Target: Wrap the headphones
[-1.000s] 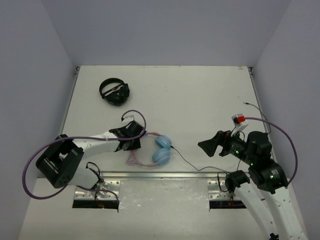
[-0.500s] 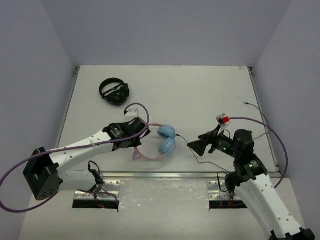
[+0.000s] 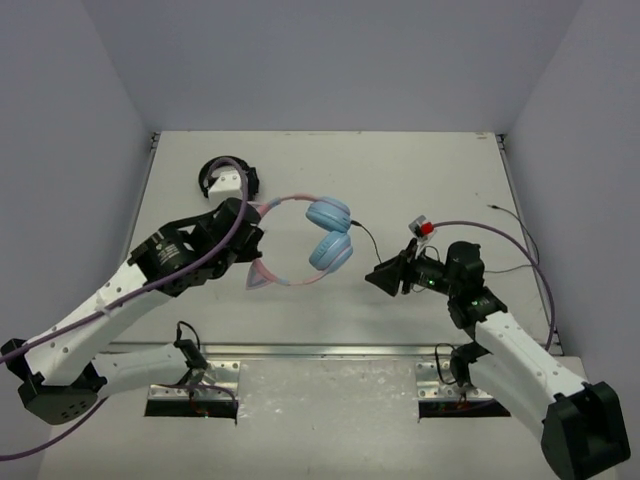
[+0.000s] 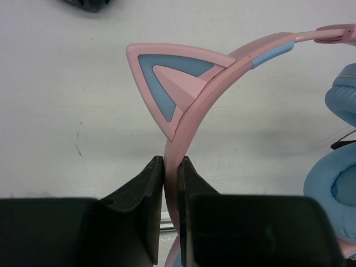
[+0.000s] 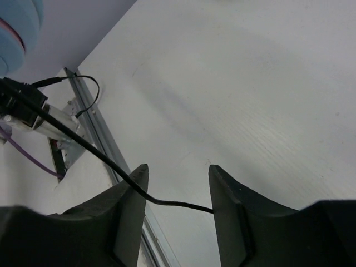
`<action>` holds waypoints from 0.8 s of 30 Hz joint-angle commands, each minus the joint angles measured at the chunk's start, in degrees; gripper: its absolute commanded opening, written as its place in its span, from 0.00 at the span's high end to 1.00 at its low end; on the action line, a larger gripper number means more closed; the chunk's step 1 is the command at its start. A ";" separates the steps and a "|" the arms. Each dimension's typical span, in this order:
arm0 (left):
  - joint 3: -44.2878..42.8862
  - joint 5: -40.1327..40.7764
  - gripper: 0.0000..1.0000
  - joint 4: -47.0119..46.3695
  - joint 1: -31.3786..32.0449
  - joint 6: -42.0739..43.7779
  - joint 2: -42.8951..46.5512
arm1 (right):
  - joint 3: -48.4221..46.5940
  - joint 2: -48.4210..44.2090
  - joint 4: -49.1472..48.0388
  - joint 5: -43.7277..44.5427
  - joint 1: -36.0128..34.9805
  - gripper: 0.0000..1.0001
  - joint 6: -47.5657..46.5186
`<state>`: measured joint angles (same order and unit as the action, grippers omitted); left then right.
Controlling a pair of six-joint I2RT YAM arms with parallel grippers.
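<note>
- One second has taken the pink, cat-eared headphones with light blue earcups [image 3: 330, 250] off the white surface [image 3: 430, 180]. I judge they now hang in the air, a little left of centre.
- My left tool [image 4: 171, 167] is clamped on the pink headband [image 4: 222, 72], just below a cat ear.
- Their thin black cable [image 5: 83, 142] runs between the fingers of my right tool [image 5: 178, 178], which stand apart. That tool has closed in from the right.
- Winding can start, I judge, once it pinches the cable.

top view looks down from above the near edge; both wrist views sit close, all sharing the pink-and-blue cat-ear headphones [image 3: 330, 250].
</note>
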<state>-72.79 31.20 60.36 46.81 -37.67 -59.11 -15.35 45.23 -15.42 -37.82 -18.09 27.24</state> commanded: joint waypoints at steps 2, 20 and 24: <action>-6.31 3.60 1.00 -2.53 0.13 -2.05 3.39 | 0.06 2.05 -12.96 -3.66 -3.53 0.53 2.81; -11.06 -0.17 1.00 -11.56 0.13 -8.12 10.59 | 2.44 16.63 -53.03 -10.42 -4.85 0.76 21.96; -11.32 -4.03 1.00 -13.16 0.13 -9.17 9.99 | 1.03 22.69 -63.29 -10.87 -5.20 0.78 28.45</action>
<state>-81.25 30.52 56.12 46.81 -43.07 -49.39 -11.55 65.25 -65.28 -47.05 -22.79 48.69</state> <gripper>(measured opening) 0.106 0.228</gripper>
